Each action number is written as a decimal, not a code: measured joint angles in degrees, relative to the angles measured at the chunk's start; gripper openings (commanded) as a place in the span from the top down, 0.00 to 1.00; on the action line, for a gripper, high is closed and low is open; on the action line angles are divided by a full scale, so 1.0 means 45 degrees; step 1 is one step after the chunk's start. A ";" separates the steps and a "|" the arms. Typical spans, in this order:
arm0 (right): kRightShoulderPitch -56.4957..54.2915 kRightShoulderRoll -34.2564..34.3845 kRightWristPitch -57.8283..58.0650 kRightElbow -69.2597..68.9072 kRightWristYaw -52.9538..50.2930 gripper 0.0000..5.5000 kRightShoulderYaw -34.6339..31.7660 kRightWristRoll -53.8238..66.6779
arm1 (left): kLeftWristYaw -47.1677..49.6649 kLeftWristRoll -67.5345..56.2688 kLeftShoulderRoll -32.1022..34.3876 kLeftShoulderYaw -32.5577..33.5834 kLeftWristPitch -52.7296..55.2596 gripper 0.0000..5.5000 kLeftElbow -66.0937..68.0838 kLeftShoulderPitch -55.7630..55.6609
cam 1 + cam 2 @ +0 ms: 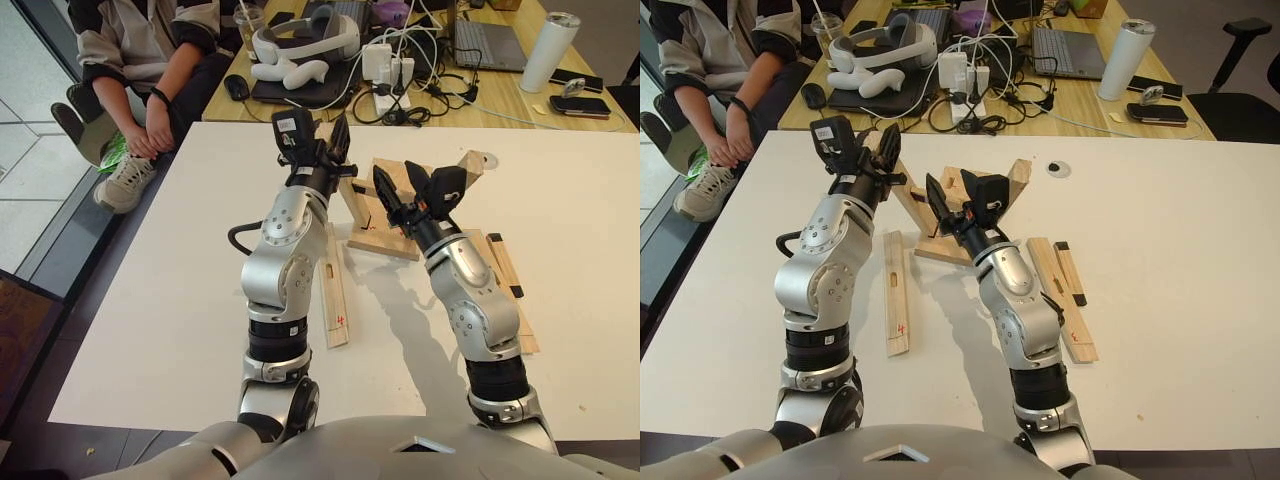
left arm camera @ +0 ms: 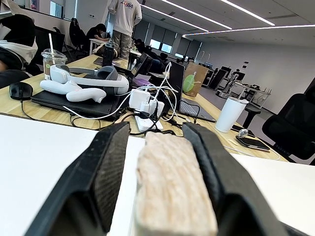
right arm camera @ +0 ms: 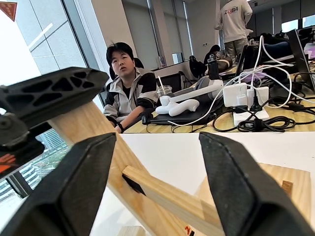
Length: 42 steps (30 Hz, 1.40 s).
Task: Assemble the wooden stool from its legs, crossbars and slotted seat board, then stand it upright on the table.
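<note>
Your left gripper [image 2: 157, 132] clamps the tilted leg [image 1: 352, 205] at its top end. Your right gripper [image 3: 158, 147] is part open, straddling the crossbar [image 3: 167, 194], holding nothing.

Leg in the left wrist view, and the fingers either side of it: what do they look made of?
Leg in the left end effector: pale bare wood, with rough fibrous end grain and no varnish sheen. Fingers: matte black with a finely textured inner face. They are probably plastic or rubber, but the look leaves it open.
</note>
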 measured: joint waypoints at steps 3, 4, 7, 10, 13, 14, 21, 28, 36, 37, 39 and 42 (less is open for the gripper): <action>-0.0328 0.0016 0.0007 0.0749 -0.0525 0.63 0.0408 -0.0895 | 0.0008 -0.0014 -0.0014 0.0026 0.0016 0.64 -0.0010 0.0000; -0.0476 0.0032 0.0011 0.0888 -0.0586 0.64 0.0518 -0.1027 | 0.0008 -0.0015 -0.0021 0.0025 0.0018 0.64 -0.0013 0.0000; -0.1239 0.0177 0.0050 0.1312 -0.1041 0.64 0.0764 -0.1578 | 0.0007 -0.0119 -0.0050 0.0048 0.0019 0.64 -0.0031 -0.0003; -0.2486 0.0587 0.0176 0.1587 -0.1784 0.64 0.0655 -0.2103 | 0.0023 -0.0303 -0.0170 0.0240 -0.0007 0.64 -0.0101 -0.0142; -0.3379 0.1168 0.0112 0.1573 -0.2410 0.64 0.0525 -0.2486 | 0.0052 -0.0463 -0.0177 0.0549 -0.0096 0.64 -0.0194 -0.0312; -0.3384 0.1178 0.0113 0.1618 -0.2435 0.64 0.0525 -0.2516 | 0.0056 -0.0474 -0.0161 0.0614 -0.0115 0.64 -0.0230 -0.0325; -0.2896 0.0909 0.1669 0.3765 -0.1834 0.64 0.0625 -0.2664 | 0.0159 -0.0473 -0.0168 0.0730 -0.0286 0.64 -0.0270 -0.0337; -0.2812 0.0827 0.1008 0.3878 -0.1261 0.64 0.0323 -0.2661 | 0.0245 -0.0463 -0.0272 0.0604 -0.0536 0.64 -0.0266 -0.0334; -0.2643 0.0699 -0.0452 0.2947 0.0526 0.64 -0.0296 -0.1609 | 0.0280 -0.0501 -0.0248 0.0787 -0.0625 0.64 -0.0239 -0.0311; -0.2654 0.0715 -0.0501 0.2460 0.0630 0.64 -0.0421 -0.1375 | 0.0292 -0.0532 -0.0186 0.0960 -0.0625 0.64 -0.0228 -0.0326; -0.2932 0.0959 -0.0550 0.1096 0.0581 0.64 -0.0874 -0.0732 | 0.0308 -0.0703 0.0043 0.1443 -0.0625 0.64 -0.0189 -0.0479; -0.4253 0.1088 -0.0069 -0.1459 -0.0303 0.64 -0.2235 0.1017 | 0.0344 -0.0929 0.0686 0.2366 -0.0612 0.64 -0.0174 -0.0746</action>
